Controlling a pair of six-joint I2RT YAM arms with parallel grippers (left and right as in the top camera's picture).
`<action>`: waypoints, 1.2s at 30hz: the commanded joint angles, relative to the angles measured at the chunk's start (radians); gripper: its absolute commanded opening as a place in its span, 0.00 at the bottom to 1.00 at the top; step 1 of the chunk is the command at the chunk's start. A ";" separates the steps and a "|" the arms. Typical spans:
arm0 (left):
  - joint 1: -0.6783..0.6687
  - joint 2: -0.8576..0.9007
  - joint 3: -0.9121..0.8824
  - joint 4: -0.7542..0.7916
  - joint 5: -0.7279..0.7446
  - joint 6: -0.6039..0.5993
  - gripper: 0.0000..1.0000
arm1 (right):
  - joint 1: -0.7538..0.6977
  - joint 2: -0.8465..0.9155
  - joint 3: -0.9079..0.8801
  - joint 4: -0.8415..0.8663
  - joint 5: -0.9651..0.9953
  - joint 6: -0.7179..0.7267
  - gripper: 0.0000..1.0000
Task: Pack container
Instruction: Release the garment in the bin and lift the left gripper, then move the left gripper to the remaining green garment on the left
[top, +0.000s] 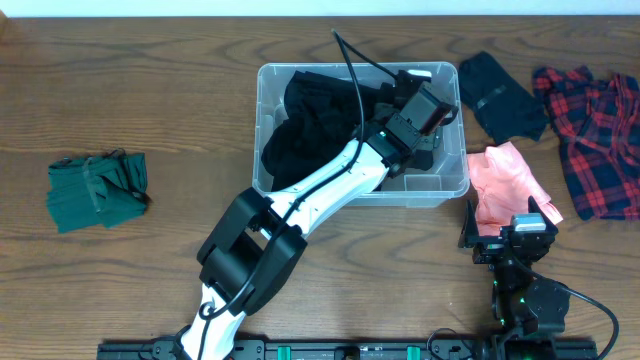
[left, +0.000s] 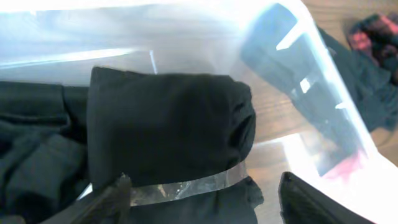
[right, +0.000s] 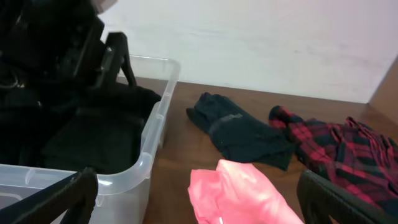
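Observation:
The clear plastic container (top: 258, 130) stands mid-table with black clothes (top: 300, 130) piled inside. My left gripper (top: 428, 140) reaches over its right half. In the left wrist view it (left: 205, 199) stands open just above a folded black garment (left: 161, 124) and grips nothing. The container's clear wall (left: 323, 74) rises on the right. My right gripper (top: 503, 218) stands open near the front right of the container. In the right wrist view it (right: 199, 199) hovers wide over a pink cloth (right: 242, 193), beside the container's rim (right: 155, 143).
A folded green cloth (top: 97, 188) lies far left. Right of the container lie a navy garment (top: 505, 95), a red plaid shirt (top: 595, 135) and the pink cloth (top: 510, 180). The left arm crosses the container's front wall.

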 joint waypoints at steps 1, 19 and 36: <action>0.012 -0.073 0.017 0.001 -0.034 0.111 0.73 | -0.002 -0.006 -0.002 -0.004 -0.003 -0.010 0.99; 0.566 -0.568 0.017 -0.779 -0.111 0.164 0.75 | -0.002 -0.006 -0.002 -0.003 -0.003 -0.009 0.99; 1.036 -0.450 -0.157 -0.979 -0.111 -0.183 0.98 | -0.002 -0.006 -0.002 -0.003 -0.003 -0.009 0.99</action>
